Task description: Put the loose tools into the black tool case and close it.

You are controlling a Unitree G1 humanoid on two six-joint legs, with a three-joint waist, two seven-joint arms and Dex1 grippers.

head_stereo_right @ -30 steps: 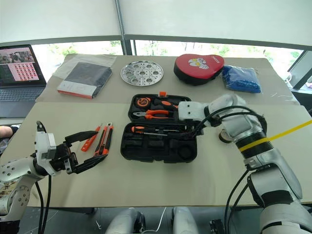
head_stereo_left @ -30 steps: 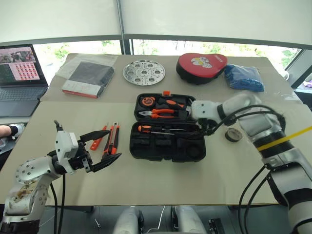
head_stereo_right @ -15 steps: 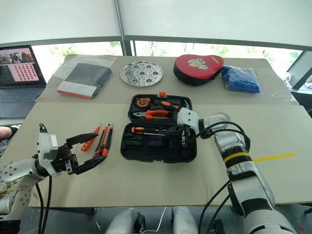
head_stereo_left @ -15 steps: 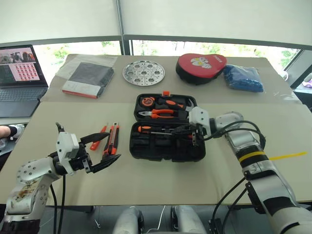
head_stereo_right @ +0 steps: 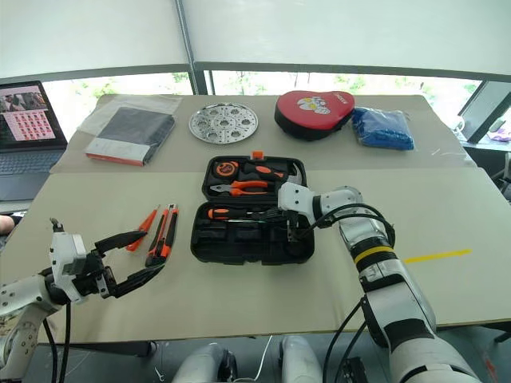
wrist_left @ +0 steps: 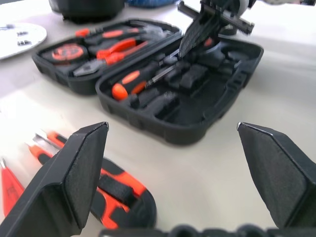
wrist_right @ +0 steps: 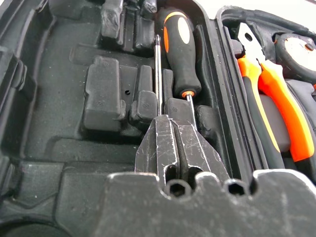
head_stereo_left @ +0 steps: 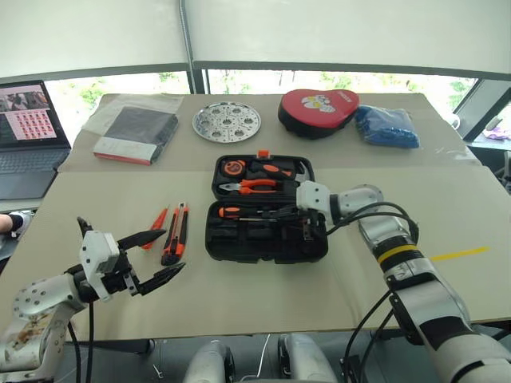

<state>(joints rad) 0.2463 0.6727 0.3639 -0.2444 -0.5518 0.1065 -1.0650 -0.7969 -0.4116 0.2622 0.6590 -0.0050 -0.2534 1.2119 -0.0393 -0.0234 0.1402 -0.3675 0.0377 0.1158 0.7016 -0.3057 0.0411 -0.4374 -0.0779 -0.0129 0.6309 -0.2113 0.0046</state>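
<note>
Black fingers of the left gripper [head_stereo_left: 152, 259] spread wide, nearest, over bare desk [head_stereo_left: 263, 295]. Just beyond: one utility knife [head_stereo_left: 176, 233], one slim orange tester screwdriver [head_stereo_left: 157, 227]. Centre: one black tool case [head_stereo_left: 266, 209], open, two screwdrivers [head_stereo_left: 243, 212] seated inside. Right gripper [head_stereo_left: 297, 214] fingers pinched shut over their shafts. Far: one red heart-shaped pouch [head_stereo_left: 317, 111].

Head stereo pair looks forward and down from above the near edge of the table [head_stereo_left: 239, 303]; both eyes cover the same tabletop, slightly offset sideways. Left wrist view sits low near the table surface, facing the black tool case [wrist_left: 197, 118] from close by. Right wrist view is inside the open case — very near, looking along a screwdriver [wrist_right: 178, 49]. All four views share the case.
</note>
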